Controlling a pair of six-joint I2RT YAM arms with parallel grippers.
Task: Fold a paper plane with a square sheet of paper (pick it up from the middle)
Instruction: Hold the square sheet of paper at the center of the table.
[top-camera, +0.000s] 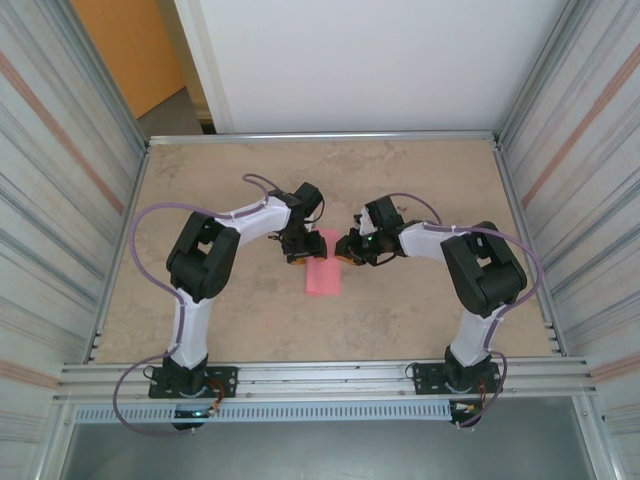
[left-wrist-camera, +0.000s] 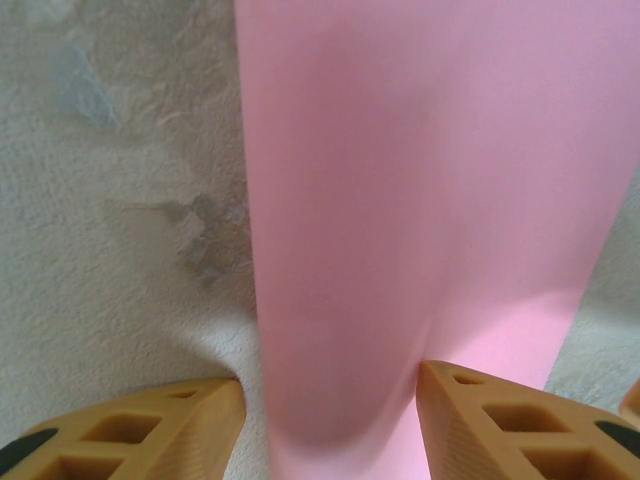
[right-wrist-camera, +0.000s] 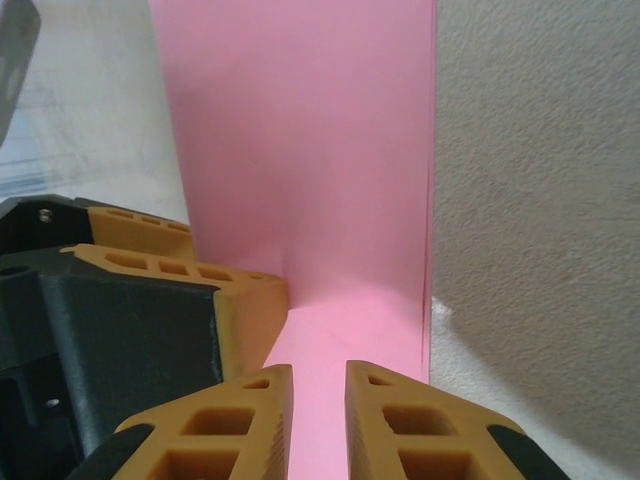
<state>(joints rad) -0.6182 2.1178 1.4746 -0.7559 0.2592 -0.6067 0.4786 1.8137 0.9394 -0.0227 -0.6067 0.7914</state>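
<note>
**A:** What is the largest thing there?

**B:** The table (top-camera: 200, 190), beige and mottled. It lies under the square sheet of paper (top-camera: 323, 275) and spreads out from it on all sides.

**A:** And the arms?

**B:** The left arm (top-camera: 205, 255) bends in from the left of the sheet, and the right arm (top-camera: 480, 265) from its right. Both reach to about the middle of its length.

**A:** How does the sheet look?

**B:** It is pink and folded to a long, narrow strip.

**A:** And the left pincer?

**B:** The left pincer (top-camera: 297, 250) stands at the middle of the sheet's left edge. Its jaws are about half apart, with one orange finger (left-wrist-camera: 130, 435) beside the strip's left edge and the other over the paper. One cannot tell whether they squeeze it.

**A:** The right one?

**B:** The right pincer (top-camera: 348, 250) is near the middle of the sheet's right edge. It is narrow: only a slim gap stays between its fingers (right-wrist-camera: 230, 420), and pink paper shows in that gap.
</note>
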